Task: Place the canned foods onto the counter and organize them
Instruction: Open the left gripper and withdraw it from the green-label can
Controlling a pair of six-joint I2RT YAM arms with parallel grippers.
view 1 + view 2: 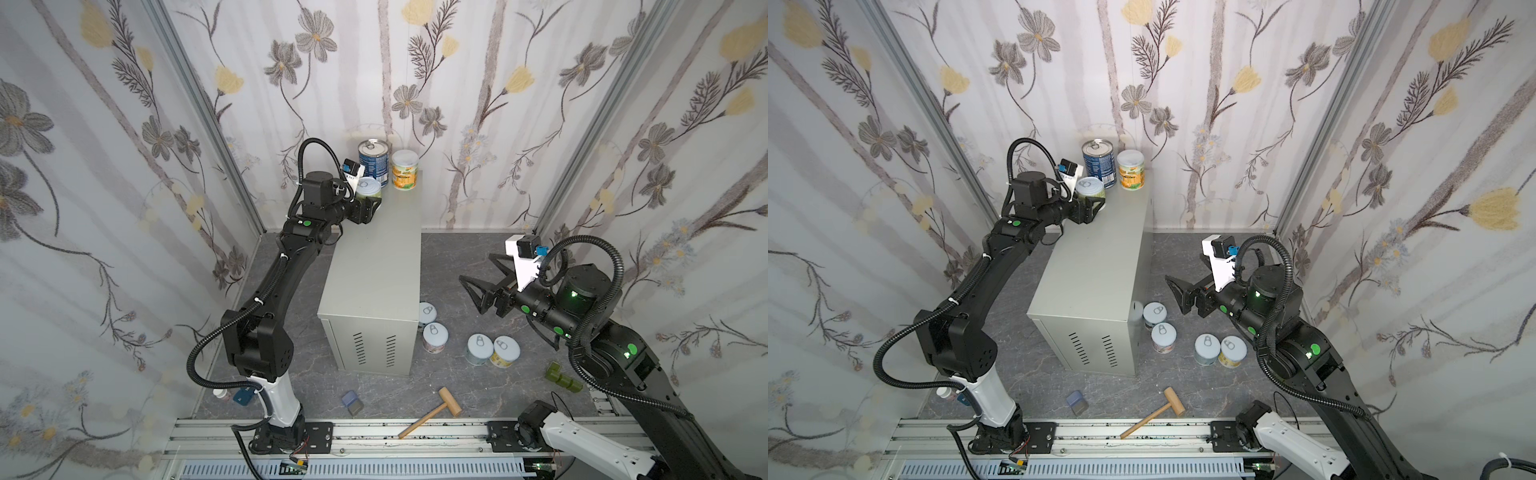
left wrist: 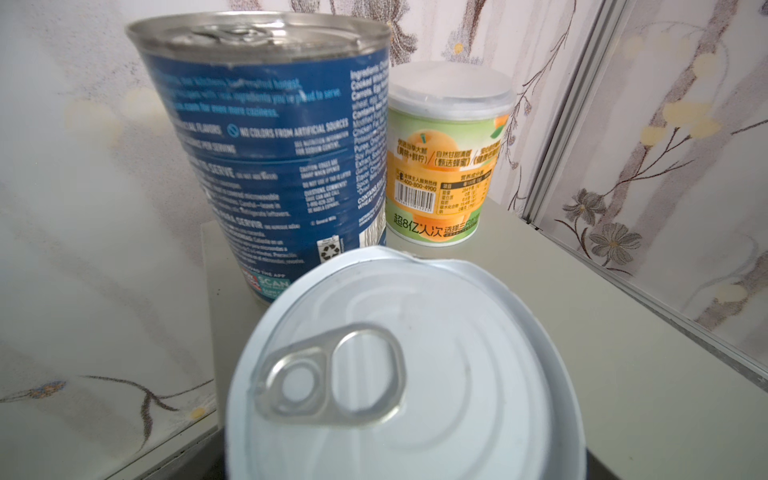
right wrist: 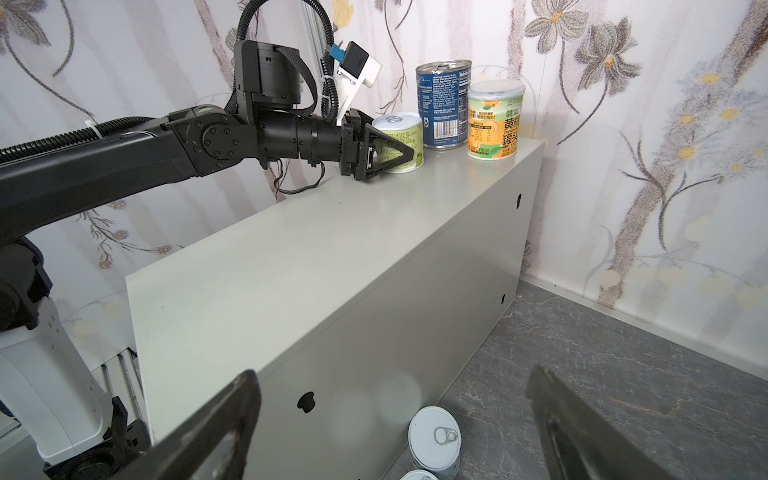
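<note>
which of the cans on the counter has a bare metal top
The tall blue can at the back; the orange-labelled can beside it and the green can in front have white lids.

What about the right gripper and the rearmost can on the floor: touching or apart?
Apart. The right wrist view shows the can well clear of the open jaws of the right gripper, a gap on each side.

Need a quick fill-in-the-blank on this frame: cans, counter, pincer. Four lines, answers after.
1. Cans standing on the counter: ___.
2. Floor cans standing on the floor beside it: ___.
3. The tallest can on the counter wears a ___ label.
4. The right pincer hangs over the floor, ___ and empty.

Missing words: three; four; blue; open.
</note>
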